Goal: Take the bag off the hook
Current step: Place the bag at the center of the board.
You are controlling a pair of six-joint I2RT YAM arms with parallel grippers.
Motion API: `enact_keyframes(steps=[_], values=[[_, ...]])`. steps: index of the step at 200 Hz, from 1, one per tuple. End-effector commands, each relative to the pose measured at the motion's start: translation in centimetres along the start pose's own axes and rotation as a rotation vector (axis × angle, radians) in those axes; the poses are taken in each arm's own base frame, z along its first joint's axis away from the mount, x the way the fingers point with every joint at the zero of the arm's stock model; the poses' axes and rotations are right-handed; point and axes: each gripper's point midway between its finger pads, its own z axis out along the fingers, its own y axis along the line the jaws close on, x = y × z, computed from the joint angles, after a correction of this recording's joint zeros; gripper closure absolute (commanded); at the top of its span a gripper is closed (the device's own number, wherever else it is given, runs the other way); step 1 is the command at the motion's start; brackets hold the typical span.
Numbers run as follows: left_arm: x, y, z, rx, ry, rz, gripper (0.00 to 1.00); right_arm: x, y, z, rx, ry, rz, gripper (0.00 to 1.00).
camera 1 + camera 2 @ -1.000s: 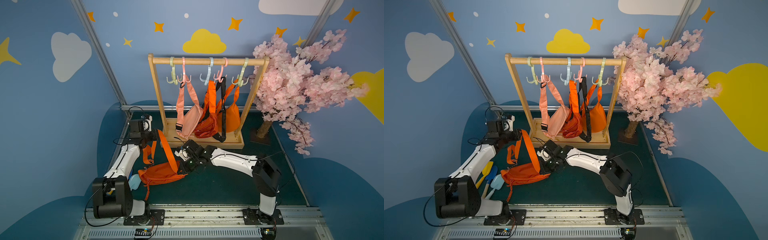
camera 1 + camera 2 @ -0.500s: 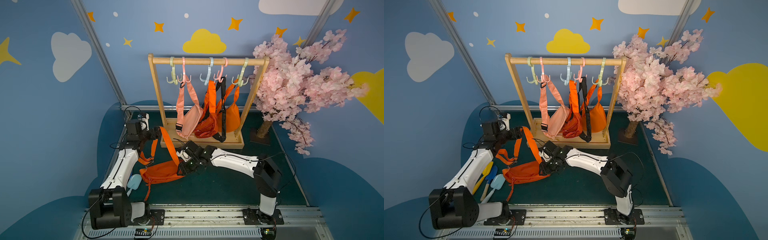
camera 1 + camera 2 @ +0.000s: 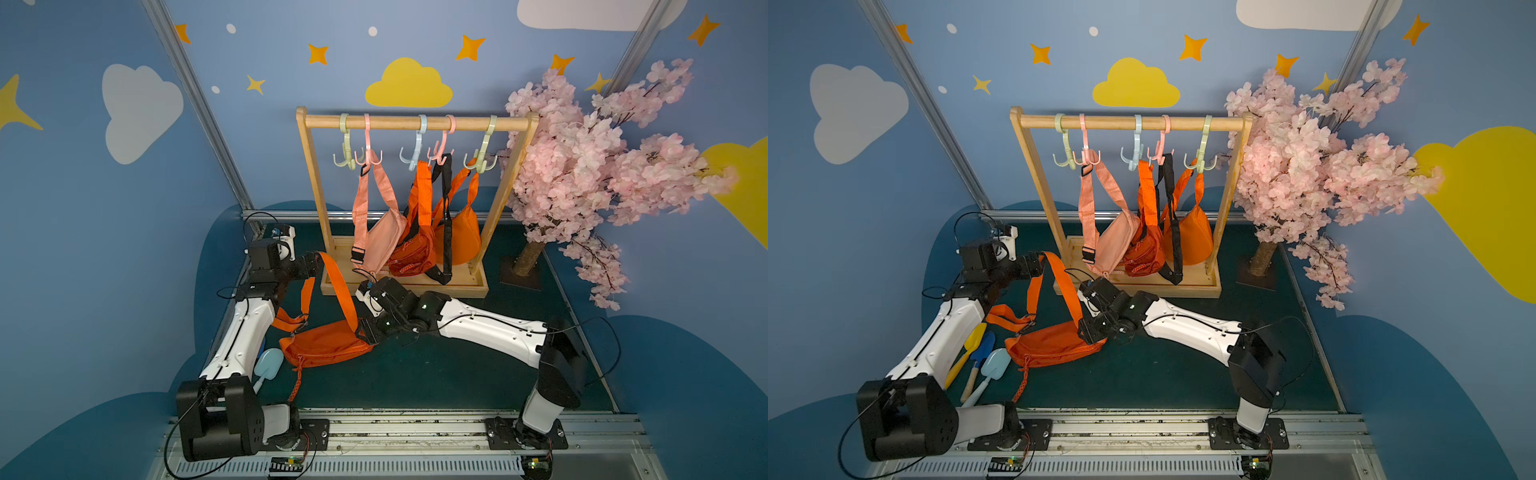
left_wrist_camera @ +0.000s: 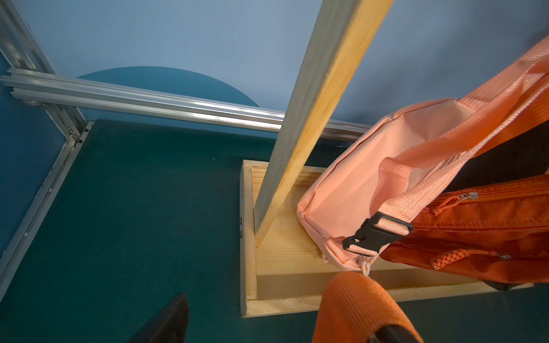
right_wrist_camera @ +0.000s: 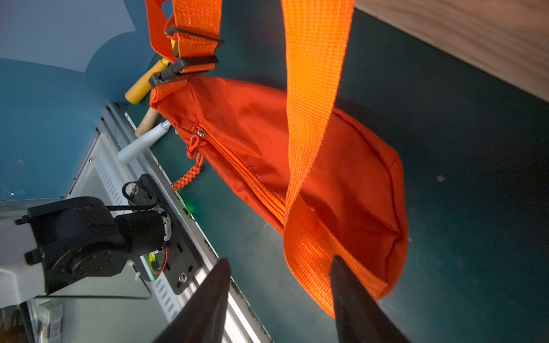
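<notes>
The orange bag (image 3: 328, 345) (image 3: 1054, 343) lies on the dark green table, off the rack. Its orange strap (image 3: 338, 286) rises from it and drapes over one finger of my left gripper (image 3: 318, 262) (image 4: 273, 326), whose jaws stand wide open; in the left wrist view the strap (image 4: 353, 306) covers that finger. My right gripper (image 3: 365, 332) (image 5: 279, 285) is open at the bag's right end, and the strap's lower end rests against one of its fingers (image 5: 356, 303). The leftmost pale green hook (image 3: 345, 153) on the rail hangs bare.
The wooden rack (image 3: 316, 199) stands at the back with a pink bag (image 3: 380, 241), a red-orange bag (image 3: 413, 249) and an orange bag (image 3: 461, 237) hanging on it. Toy shovels (image 3: 976, 353) lie by the left arm. A pink blossom tree (image 3: 582, 174) fills the back right.
Both grippers have opened. The left one, which pinched the strap, now only carries it draped on a finger and has risen slightly. The right one has let go of the bag's end.
</notes>
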Motion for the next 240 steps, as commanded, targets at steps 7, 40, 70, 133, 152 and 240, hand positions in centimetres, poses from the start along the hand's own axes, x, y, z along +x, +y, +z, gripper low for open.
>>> enact_keyframes(steps=[7,40,70,133,152,240], values=[[-1.3,-2.0,-1.3,0.093,-0.034,0.039,0.14,-1.8,0.1,-1.6,0.031,-0.109,-0.063,0.45],[-1.4,-2.7,-1.8,0.125,-0.037,0.056,0.15,-3.4,0.7,-2.8,0.036,-0.157,-0.121,0.45],[-1.1,-2.9,-2.4,0.127,-0.017,0.059,0.14,-4.7,1.1,-3.8,0.045,-0.195,-0.167,0.45],[1.9,-3.6,-5.4,0.096,0.113,-0.059,0.10,-7.7,2.3,-5.9,0.026,-0.299,-0.245,0.45],[3.7,-3.6,-6.5,0.083,0.157,-0.129,0.11,-8.8,2.5,-6.3,0.014,-0.317,-0.273,0.46],[2.8,-5.9,-10.1,0.149,0.131,-0.178,0.11,-12.9,2.0,-10.5,0.001,-0.421,-0.322,0.46]])
